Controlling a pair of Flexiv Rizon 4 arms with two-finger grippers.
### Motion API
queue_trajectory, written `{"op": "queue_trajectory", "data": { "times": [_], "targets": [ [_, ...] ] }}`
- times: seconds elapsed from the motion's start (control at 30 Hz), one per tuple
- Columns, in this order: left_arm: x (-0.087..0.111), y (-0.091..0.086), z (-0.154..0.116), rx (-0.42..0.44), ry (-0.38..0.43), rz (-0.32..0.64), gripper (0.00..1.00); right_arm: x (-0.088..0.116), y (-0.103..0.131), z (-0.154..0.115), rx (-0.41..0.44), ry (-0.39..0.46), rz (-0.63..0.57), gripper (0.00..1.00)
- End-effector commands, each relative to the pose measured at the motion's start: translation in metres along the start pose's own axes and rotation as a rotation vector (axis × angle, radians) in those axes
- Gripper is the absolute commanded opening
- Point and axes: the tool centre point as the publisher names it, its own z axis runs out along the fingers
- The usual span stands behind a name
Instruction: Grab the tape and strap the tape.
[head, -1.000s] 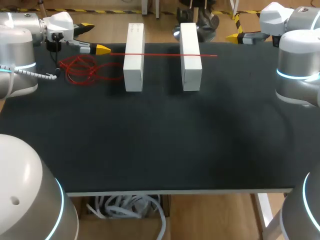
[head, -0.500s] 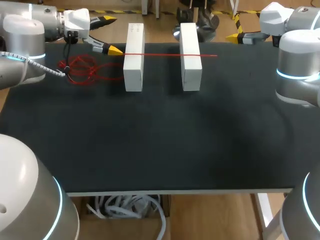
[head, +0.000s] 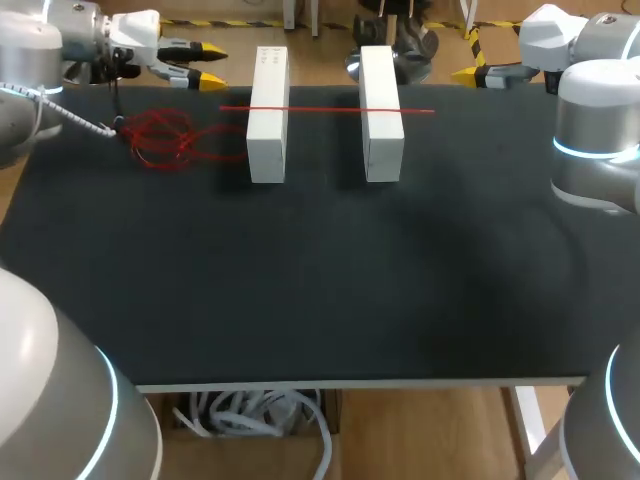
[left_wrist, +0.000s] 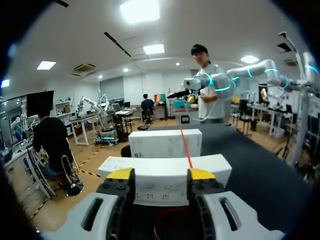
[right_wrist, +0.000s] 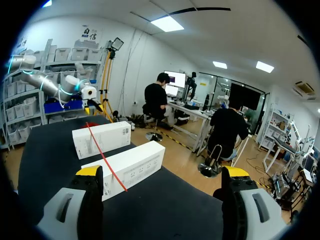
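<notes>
A thin red tape (head: 330, 109) lies stretched straight across two white boxes, the left box (head: 267, 120) and the right box (head: 381, 118). A tangled red coil (head: 163, 140) lies on the black table left of the boxes. My left gripper (head: 207, 65) hovers at the far left edge, above and behind the coil, open with nothing between its fingers. In the left wrist view that gripper (left_wrist: 160, 173) faces the long side of the nearer box (left_wrist: 165, 182), with the tape (left_wrist: 185, 147) running away over both. My right gripper (head: 470, 72) rests at the far right edge. In its own view the right gripper (right_wrist: 162, 172) stands wide open and empty.
The black table top (head: 320, 270) spreads wide in front of the boxes. A gap separates the two boxes. In the right wrist view the tape (right_wrist: 105, 159) crosses the nearer box (right_wrist: 127, 167) and the further box (right_wrist: 102, 137).
My left gripper went toward the tape's end by the left box, then drew back toward the far edge, and its fingers came closer together. The right arm has not moved.
</notes>
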Motion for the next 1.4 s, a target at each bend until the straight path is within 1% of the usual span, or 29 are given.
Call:
{"op": "queue_trajectory", "data": {
  "times": [0.03,0.07,0.13,0.17,0.2,0.23,0.27,0.3,0.33,0.43,0.47,0.5,0.53,0.6,0.67,0.7,0.77,0.8,0.9,0.93,1.0,1.13,1.2,1.33,1.4],
  "targets": [
    [0.005,-0.001,-0.009,0.002,-0.019,0.001,0.16,0.0,-0.001,0.0,-0.002,0.0,0.0,1.0],
    [0.006,-0.001,-0.011,0.007,-0.03,-0.004,0.0,0.0,-0.001,0.0,-0.002,0.0,0.0,1.0],
    [0.008,-0.001,-0.013,0.01,-0.045,-0.005,0.0,0.0,-0.001,0.0,-0.002,0.0,0.0,1.0],
    [0.011,-0.001,-0.014,0.008,-0.049,-0.003,0.07,0.0,-0.001,0.0,-0.002,0.0,0.0,1.0],
    [0.015,-0.002,-0.014,0.008,-0.054,-0.002,0.3,0.0,-0.001,0.0,-0.002,0.0,0.0,1.0],
    [0.017,-0.002,-0.014,0.012,-0.054,-0.005,0.38,0.0,-0.001,0.0,-0.002,0.0,0.0,1.0],
    [0.02,-0.002,-0.014,0.005,-0.059,-0.002,0.33,0.0,-0.001,0.0,-0.002,0.0,0.0,1.0],
    [0.021,-0.002,-0.014,0.003,-0.072,-0.004,0.33,0.0,-0.001,0.0,-0.002,0.0,0.0,1.0],
    [0.022,-0.002,-0.014,0.008,-0.075,-0.008,0.39,0.0,-0.001,0.0,-0.002,0.0,0.0,1.0],
    [0.028,-0.002,-0.012,0.005,-0.095,-0.01,0.4,0.0,-0.001,0.0,-0.002,0.0,0.0,1.0],
    [0.03,-0.003,-0.012,0.007,-0.096,-0.011,0.47,0.0,-0.001,0.0,-0.002,0.0,0.0,1.0],
    [0.032,-0.003,-0.011,0.009,-0.099,-0.012,0.35,0.0,-0.001,0.0,-0.002,0.0,0.0,1.0],
    [0.034,-0.004,-0.011,0.007,-0.106,-0.013,0.3,0.0,-0.001,0.0,-0.002,0.0,0.0,1.0],
    [0.036,-0.004,-0.01,0.007,-0.125,-0.021,0.32,0.0,-0.001,0.0,-0.002,0.0,0.0,1.0],
    [0.039,-0.003,-0.009,0.007,-0.145,-0.026,0.37,0.0,-0.001,0.0,-0.002,0.0,0.0,1.0],
    [0.041,-0.002,-0.008,0.007,-0.146,-0.027,0.42,0.0,-0.001,0.0,-0.002,0.0,0.0,1.0],
    [0.046,-0.001,-0.006,0.007,-0.157,-0.034,0.44,0.0,-0.001,0.0,-0.002,0.0,0.0,1.0],
    [0.048,0.0,-0.005,0.012,-0.156,-0.039,0.48,0.0,-0.001,0.0,-0.002,0.0,0.0,1.0],
    [0.053,0.002,-0.001,0.013,-0.16,-0.043,0.46,0.0,-0.001,0.0,-0.002,0.0,0.0,1.0],
    [0.055,0.003,0.0,0.012,-0.165,-0.047,0.4,0.0,-0.001,0.0,-0.002,0.0,0.0,1.0],
    [0.057,0.007,0.003,0.012,-0.169,-0.055,0.42,0.0,-0.001,0.0,-0.002,0.0,0.0,1.0],
    [0.059,0.014,0.01,0.01,-0.175,-0.068,0.42,0.0,-0.001,0.0,-0.002,0.0,0.0,1.0],
    [0.058,0.017,0.013,0.008,-0.175,-0.068,0.44,0.0,-0.001,0.0,-0.002,0.0,0.0,1.0],
    [0.055,0.019,0.016,0.01,-0.175,-0.066,0.41,0.0,-0.001,0.0,-0.002,0.0,0.0,1.0],
    [0.054,0.021,0.016,0.009,-0.175,-0.066,0.41,0.0,-0.001,0.0,-0.002,0.0,0.0,1.0]
  ]
}}
